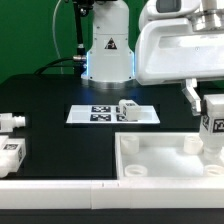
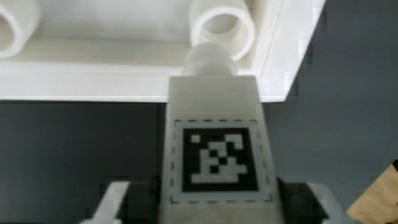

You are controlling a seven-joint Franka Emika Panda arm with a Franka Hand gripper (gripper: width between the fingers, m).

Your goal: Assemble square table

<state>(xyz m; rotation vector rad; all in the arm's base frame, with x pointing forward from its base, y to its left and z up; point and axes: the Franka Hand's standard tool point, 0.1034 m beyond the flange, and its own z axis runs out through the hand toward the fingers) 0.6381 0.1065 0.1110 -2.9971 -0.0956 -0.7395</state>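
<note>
Plastic, white and matte, makes up every furniture part here. The tabletop (image 1: pixel 160 160) is a square tray with a raised rim. It lies on the black table (image 1: pixel 50 95) near the front, on the exterior view's right. In the wrist view its underside shows ring-shaped corner sockets (image 2: pixel 222 22) moulded against the rim.

The gripper (image 2: pixel 210 203) pinches the held leg (image 2: pixel 214 130) between its two fingers (image 2: pixel 121 203), pressing on opposite flat sides. This leg is a short, four-sided block that narrows to a rounded peg. One face carries a square black-and-white tag whose blocky pattern spells no readable letters. In the exterior view it stands upright at the tabletop's corner on the exterior view's right. In the wrist view its peg points at a socket, but whether the peg touches the socket cannot be told.

A third leg (image 1: pixel 128 109) sits on the marker board (image 1: pixel 95 114), a thin flat sheet printed with black tags. Two loose legs (image 1: pixel 9 140), also tagged, lie at the exterior view's left edge. A long white bar (image 1: pixel 60 190) runs along the front. The glossy white robot base (image 1: pixel 108 50) bears a triangular warning sticker.
</note>
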